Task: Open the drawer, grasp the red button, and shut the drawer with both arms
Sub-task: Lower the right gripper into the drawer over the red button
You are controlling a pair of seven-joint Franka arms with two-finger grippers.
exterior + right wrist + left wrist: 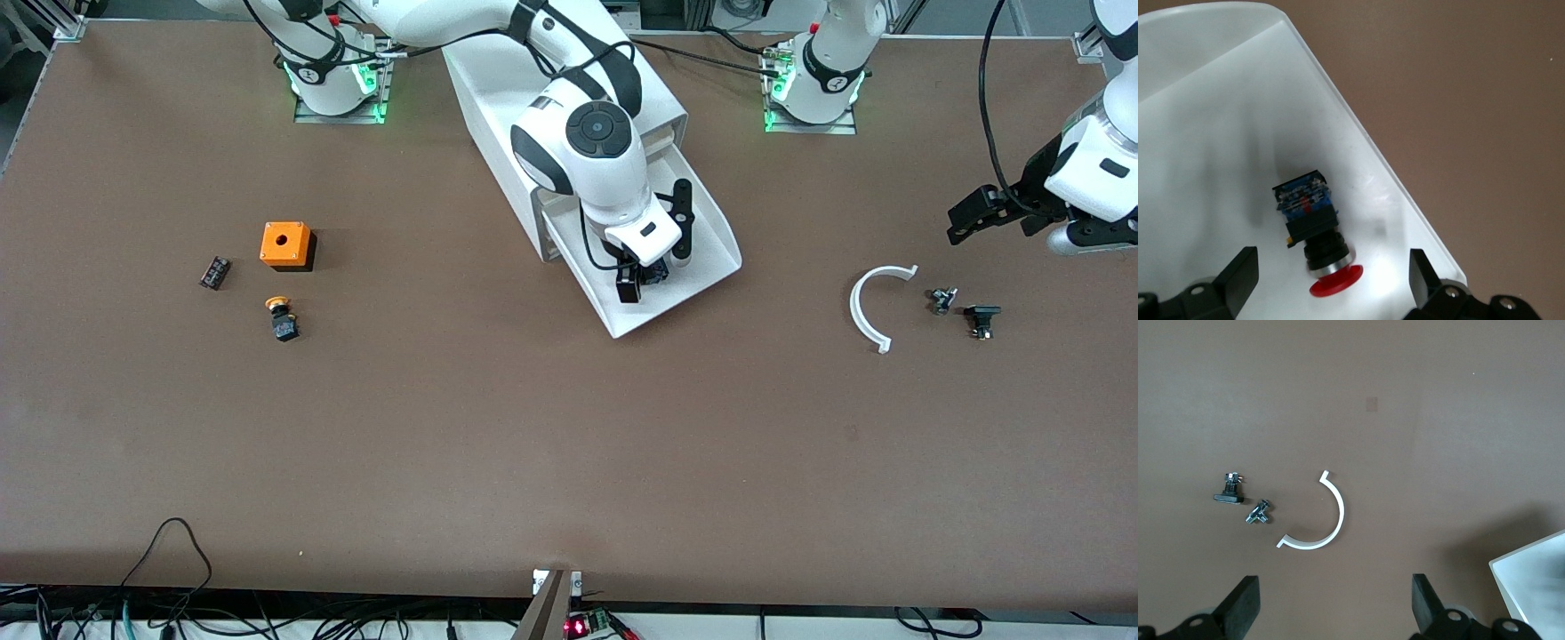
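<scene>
Front view: the drawer [702, 258] is pulled out of the cabinet [498, 107]. The right gripper [642, 283] hangs over it; the left gripper [982, 213] waits near a white arc [867, 311].

Left wrist view: left fingers [1241, 603] wide apart, empty, above the bare table [1438, 420].

Right wrist view: fingers [1238, 273] spread, straddling the button [1313, 227] lying untouched in the drawer.
</scene>
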